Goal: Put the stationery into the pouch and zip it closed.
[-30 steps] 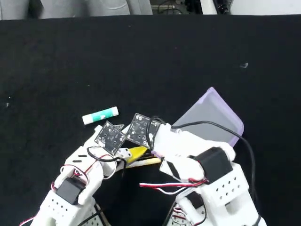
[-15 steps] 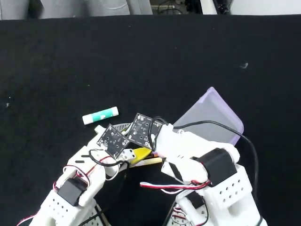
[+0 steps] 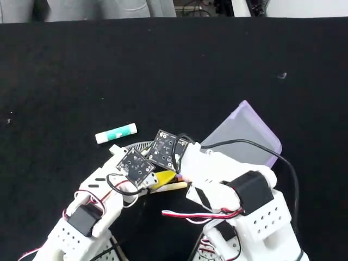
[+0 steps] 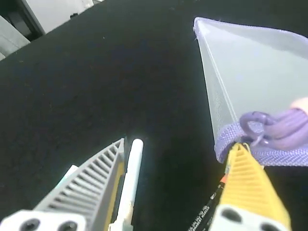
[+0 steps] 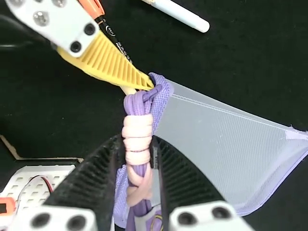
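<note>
A translucent purple pouch (image 3: 244, 133) lies on the black table, right of centre, and appears close up in the right wrist view as the pouch (image 5: 221, 139). My right gripper (image 5: 138, 142) is shut on the purple and pink zipper cord (image 5: 137, 127) at the pouch's corner. My left gripper (image 4: 178, 144) is open, its yellow finger (image 5: 106, 62) touching that same corner by the cord (image 4: 269, 127). A white pen (image 4: 131, 178) lies along its grey finger (image 4: 91, 187). A black pen with an orange end (image 5: 103, 24) lies under the yellow finger. A white and green glue stick (image 3: 116, 133) lies left of the grippers.
The left arm (image 3: 92, 201) and right arm (image 3: 239, 196) crowd together at the near edge, their wrists almost touching. A red and white cable (image 3: 185, 215) hangs between them. Open black tabletop (image 3: 174, 70) stretches behind.
My left gripper has shifted slightly toward the pouch's corner and the right wrist. The right gripper keeps its hold on the cord; the pouch and glue stick have not moved.
</note>
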{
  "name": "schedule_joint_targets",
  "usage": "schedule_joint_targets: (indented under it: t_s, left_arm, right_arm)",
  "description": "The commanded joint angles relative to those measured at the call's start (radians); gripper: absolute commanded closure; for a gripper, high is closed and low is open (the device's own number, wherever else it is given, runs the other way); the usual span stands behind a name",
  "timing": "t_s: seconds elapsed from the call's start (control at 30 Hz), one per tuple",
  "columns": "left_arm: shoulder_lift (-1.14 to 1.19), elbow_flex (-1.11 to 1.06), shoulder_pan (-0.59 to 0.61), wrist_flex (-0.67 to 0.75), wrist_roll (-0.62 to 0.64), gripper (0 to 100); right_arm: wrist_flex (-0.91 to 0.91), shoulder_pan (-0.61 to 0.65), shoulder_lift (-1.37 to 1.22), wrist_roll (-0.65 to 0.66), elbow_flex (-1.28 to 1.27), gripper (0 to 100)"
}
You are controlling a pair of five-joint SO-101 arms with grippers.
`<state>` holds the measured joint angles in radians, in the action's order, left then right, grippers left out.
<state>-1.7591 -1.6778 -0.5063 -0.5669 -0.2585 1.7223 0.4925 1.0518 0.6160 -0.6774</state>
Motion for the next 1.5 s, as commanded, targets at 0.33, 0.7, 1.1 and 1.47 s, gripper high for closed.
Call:
schedule_joint_targets:
  t_s: [0.33,0.7,1.1,1.47]
  left_arm:
    - [0.247,-0.030,-0.079,0.278,-0.012,67]
    - [0.523,0.053,-0.088,0.531,-0.015,79]
    - [0.796,0.226,-0.228,0.539,-0.011,77]
    - [0.818,0.196,-0.226,0.686,-0.011,94]
  right_arm:
    - [0.017,0.018,-0.015,-0.012,0.059,98.8]
    - [0.017,0.018,-0.015,-0.012,0.059,98.8]
    - [0.023,0.012,-0.007,-0.014,0.067,98.8]
    - [0.025,-0.003,-0.007,-0.014,0.070,98.8]
